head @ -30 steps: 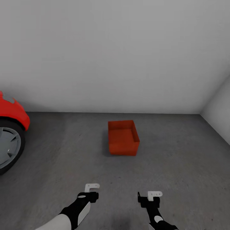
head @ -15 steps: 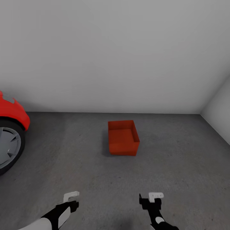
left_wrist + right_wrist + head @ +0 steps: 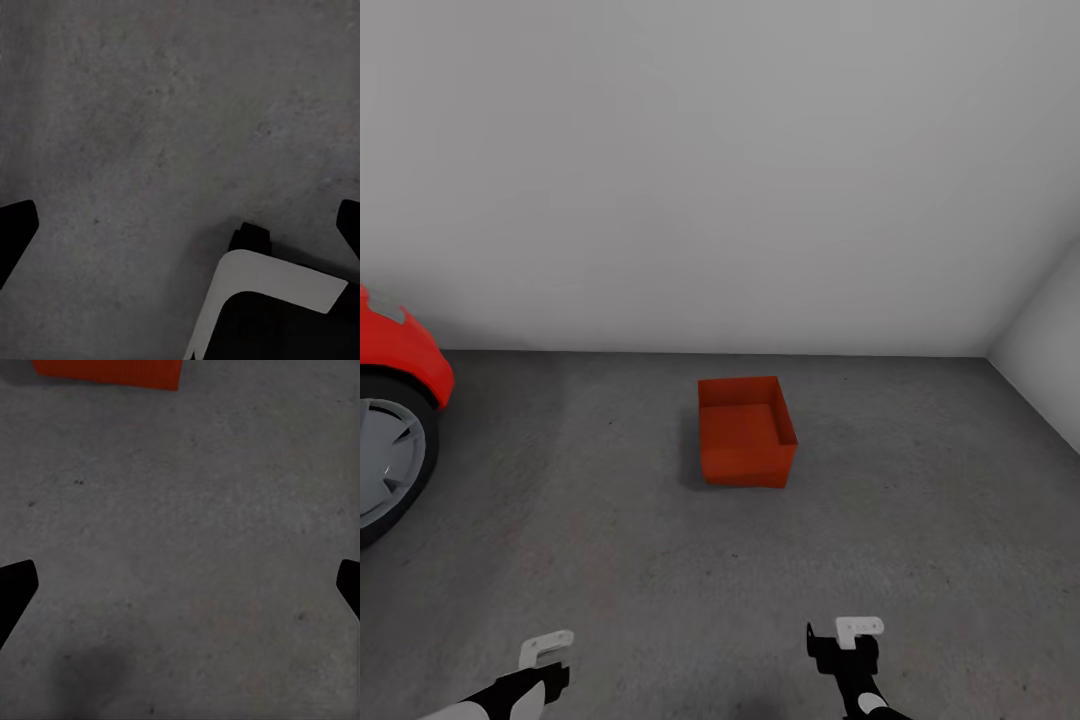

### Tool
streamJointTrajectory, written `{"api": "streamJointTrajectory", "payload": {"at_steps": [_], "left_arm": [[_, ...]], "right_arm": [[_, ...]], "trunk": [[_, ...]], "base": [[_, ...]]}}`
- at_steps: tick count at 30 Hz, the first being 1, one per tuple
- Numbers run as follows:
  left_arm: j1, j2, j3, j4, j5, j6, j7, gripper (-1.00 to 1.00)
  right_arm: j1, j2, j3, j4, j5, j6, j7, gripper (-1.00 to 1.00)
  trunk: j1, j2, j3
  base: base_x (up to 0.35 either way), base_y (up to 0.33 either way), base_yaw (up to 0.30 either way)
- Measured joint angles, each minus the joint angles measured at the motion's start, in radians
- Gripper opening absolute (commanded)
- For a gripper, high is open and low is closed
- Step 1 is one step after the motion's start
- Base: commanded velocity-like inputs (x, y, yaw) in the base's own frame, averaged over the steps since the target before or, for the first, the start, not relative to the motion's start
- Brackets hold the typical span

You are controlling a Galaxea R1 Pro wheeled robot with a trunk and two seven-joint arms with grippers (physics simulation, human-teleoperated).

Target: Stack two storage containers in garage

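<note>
An orange-red open-topped storage container stands on the dark grey concrete floor of the garage, a little short of the white back wall. A corner of the container also appears in the right wrist view. My left gripper hangs low at the near left, far from the container, and my right gripper hangs at the near right. Both wrist views look onto bare concrete, with the left gripper and the right gripper open and nothing between their fingers.
The red car with its grey wheel stands at the left edge. White walls close the back and the right side. A white and black part of my own left gripper shows in the left wrist view.
My left arm has drawn back and to the left, toward the picture's lower edge. The right arm has sunk slightly. The container and the view have not moved.
</note>
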Motion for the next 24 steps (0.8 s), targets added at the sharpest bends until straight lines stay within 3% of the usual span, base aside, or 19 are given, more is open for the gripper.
{"api": "streamJointTrajectory", "payload": {"at_steps": [16,18,19,21,24], "left_arm": [[0.0,0.0,0.0,0.0,0.002,0.004,0.0,1.0],[0.0,0.0,0.0,0.0,0.002,0.004,0.0,1.0],[0.001,0.001,0.0,0.0,0.001,0.004,-0.001,1.0],[0.002,0.0,0.0,0.0,0.001,0.004,-0.001,1.0],[0.005,0.0,0.0,0.0,0.0,0.004,-0.001,1.0]], "right_arm": [[0.001,-0.004,0.0,0.009,0.001,0.003,0.002,1.0],[0.014,-0.055,-0.002,0.033,0.001,0.016,0.003,1.0],[0.024,-0.105,-0.001,0.041,0.003,0.027,0.008,1.0],[0.028,-0.13,0.003,0.044,0.005,0.032,0.01,1.0],[0.039,-0.148,0.004,0.046,0.004,0.04,0.011,1.0]], "trunk": [[0.0,0.0,0.0],[0.0,0.0,0.0],[0.0,0.0,0.0],[0.0,0.0,0.0],[0.0,0.0,0.0]], "base": [[0.0,0.0,0.0],[0.0,0.0,0.0],[0.0,0.0,0.0],[0.0,0.0,0.0],[0.0,0.0,0.0]]}}
